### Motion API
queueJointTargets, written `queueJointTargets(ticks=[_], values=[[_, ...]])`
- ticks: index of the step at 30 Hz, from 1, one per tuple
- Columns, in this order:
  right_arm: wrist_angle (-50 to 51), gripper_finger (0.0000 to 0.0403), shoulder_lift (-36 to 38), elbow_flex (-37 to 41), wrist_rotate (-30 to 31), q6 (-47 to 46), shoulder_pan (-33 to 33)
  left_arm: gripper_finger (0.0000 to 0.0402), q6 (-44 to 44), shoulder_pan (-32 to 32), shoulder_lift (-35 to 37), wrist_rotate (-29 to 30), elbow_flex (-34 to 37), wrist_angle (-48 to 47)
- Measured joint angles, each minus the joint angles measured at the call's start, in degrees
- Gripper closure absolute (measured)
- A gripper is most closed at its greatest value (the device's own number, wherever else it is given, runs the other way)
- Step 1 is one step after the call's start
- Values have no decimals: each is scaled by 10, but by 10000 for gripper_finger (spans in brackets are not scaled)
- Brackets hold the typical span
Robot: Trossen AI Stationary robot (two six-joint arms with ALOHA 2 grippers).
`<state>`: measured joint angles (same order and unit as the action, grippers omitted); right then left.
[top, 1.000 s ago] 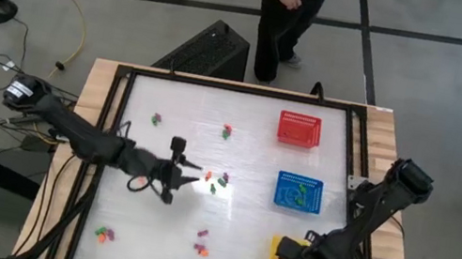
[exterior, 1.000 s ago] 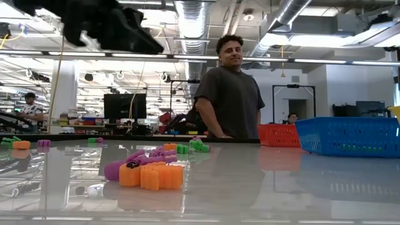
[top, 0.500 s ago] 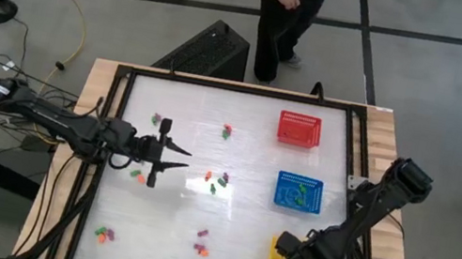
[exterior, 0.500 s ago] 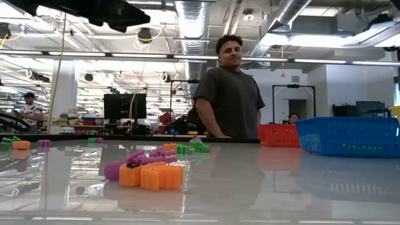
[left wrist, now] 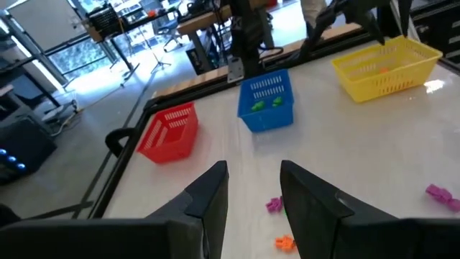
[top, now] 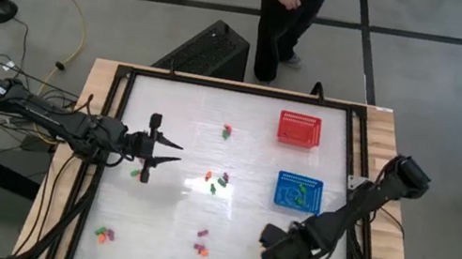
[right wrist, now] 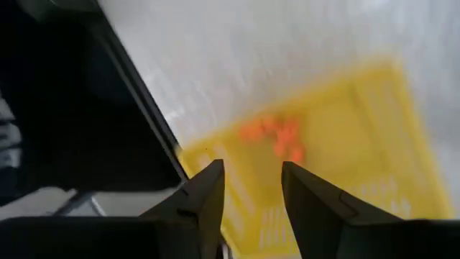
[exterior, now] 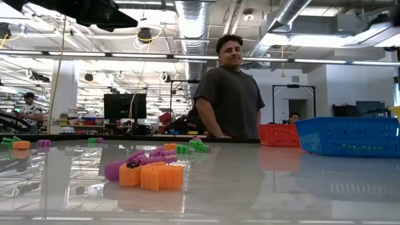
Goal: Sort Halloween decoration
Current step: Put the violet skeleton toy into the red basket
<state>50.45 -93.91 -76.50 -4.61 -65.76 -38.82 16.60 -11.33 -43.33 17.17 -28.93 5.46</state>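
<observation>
Tabletop trinkets (top: 213,182) lie just beyond the open left end effector (top: 172,152)

One camera looks straight down on the table (top: 157,221); another sits at tabletop level; both wrist cameras share the yellow basket (left wrist: 388,68).

My dark left arm reaches in from the left edge, its two-finger end effector (top: 172,152) spread open, pointing toward the middle. My dark right arm folds back low at the right, its end effector (right wrist: 250,188) parted and empty.
</observation>
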Motion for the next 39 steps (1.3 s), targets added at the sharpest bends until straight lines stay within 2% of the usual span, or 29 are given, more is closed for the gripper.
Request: queueJointTargets(ticks=[4, 6, 11, 14, 19, 24, 34, 39], values=[[-109, 242, -7, 1, 110, 150, 26, 284, -3, 0, 0, -2, 0, 0], [-182, 244, -24, 4, 138, 246, 42, 284, -3, 0, -4, -2, 0, 2], [-349, 243, -97, 7, 134, 464, 85, 284, -3, 0, -6, -2, 0, 1], [-413, 233, -131, 7, 114, 553, 104, 284, -9, 0, -6, -3, 0, 0], [-435, 205, -168, 7, 104, 596, 129, 284, -15, 0, -6, -4, 0, -3], [-488, 185, -208, 8, 61, 619, 155, 284, -17, 0, -6, -4, 0, -7], [-497, 197, -218, 9, 60, 643, 172, 284, -15, 0, -6, -4, 0, -14], [-517, 205, -264, 10, 60, 643, 171, 284, -14, 0, -6, -3, 0, -14]])
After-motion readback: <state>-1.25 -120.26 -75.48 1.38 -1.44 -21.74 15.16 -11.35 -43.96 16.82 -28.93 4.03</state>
